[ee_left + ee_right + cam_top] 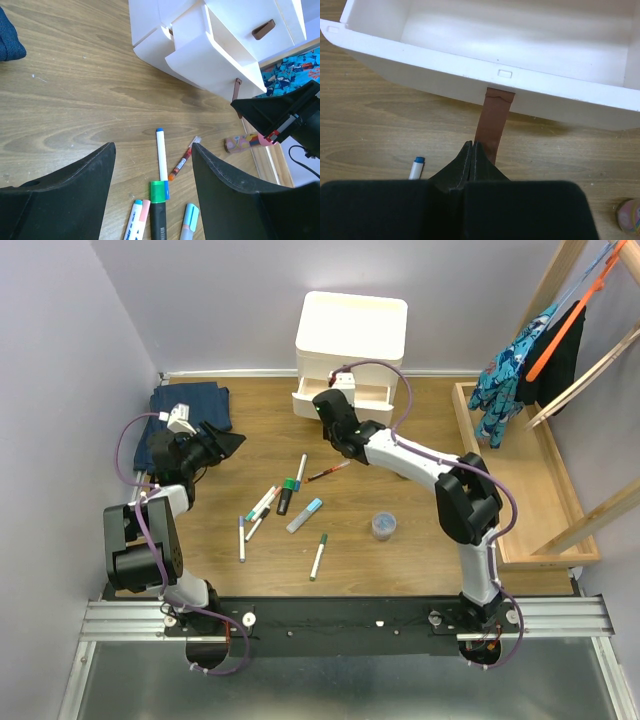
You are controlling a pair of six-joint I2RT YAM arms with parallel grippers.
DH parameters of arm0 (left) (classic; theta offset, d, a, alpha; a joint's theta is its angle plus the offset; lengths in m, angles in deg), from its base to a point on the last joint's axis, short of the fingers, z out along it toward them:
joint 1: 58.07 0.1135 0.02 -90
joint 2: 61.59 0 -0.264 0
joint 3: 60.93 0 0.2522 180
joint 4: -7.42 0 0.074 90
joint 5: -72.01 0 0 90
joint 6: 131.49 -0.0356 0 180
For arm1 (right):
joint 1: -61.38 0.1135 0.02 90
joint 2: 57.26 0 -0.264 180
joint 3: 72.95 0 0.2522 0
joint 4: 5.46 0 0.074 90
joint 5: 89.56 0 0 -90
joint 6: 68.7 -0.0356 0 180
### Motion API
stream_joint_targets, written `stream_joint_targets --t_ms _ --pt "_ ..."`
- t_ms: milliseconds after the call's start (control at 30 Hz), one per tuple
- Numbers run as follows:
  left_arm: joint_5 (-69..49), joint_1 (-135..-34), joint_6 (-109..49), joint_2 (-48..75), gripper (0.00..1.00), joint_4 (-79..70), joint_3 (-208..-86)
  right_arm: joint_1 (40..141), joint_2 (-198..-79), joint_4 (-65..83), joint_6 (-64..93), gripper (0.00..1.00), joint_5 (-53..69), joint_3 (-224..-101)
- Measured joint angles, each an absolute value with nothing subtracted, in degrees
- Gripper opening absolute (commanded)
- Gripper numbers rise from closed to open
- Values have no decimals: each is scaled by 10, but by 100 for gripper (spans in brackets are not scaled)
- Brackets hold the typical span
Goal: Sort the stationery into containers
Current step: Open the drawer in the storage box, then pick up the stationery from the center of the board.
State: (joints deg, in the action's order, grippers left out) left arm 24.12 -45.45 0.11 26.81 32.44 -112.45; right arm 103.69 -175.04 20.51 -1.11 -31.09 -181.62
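The cream-white cabinet [350, 330] stands at the back, its lowest drawer [485, 80] pulled out and empty inside. My right gripper [472, 145] is shut at the lower end of that drawer's brown handle [495, 120], which disappears behind my fingertips. My left gripper [152, 150] is open and empty, hovering left of the pens. To its right lie a white pen with a blue cap [161, 152], a red pen [182, 162], a black highlighter with a green cap [159, 210] and a light blue highlighter [188, 220]. More pens [258, 508] and a small round jar [384, 526] lie on the table.
Folded blue jeans [185, 410] lie at the far left behind my left gripper [230, 440]. A shallow wooden tray [520, 490] with a clothes rack runs along the right side. A small patterned pinkish round container lies near the open drawer.
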Motion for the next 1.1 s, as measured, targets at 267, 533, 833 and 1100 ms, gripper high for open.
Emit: stream_joint_targets --t_ms 267,533,833,1100 --pt "241 -454 -15 260 72 292 -1125 1059 -1728 212 -12 1 -312 -1775" --pt "240 -454 -32 257 73 267 -1125 1060 -1709 198 -8 41 -314 -1752" --pt "239 -454 -58 237 74 224 -1126 1071 -1683 215 4 50 -280 -1704" --pt "258 -454 -136 172 76 95 -1183 1070 -1512 237 23 50 -285 -1592"
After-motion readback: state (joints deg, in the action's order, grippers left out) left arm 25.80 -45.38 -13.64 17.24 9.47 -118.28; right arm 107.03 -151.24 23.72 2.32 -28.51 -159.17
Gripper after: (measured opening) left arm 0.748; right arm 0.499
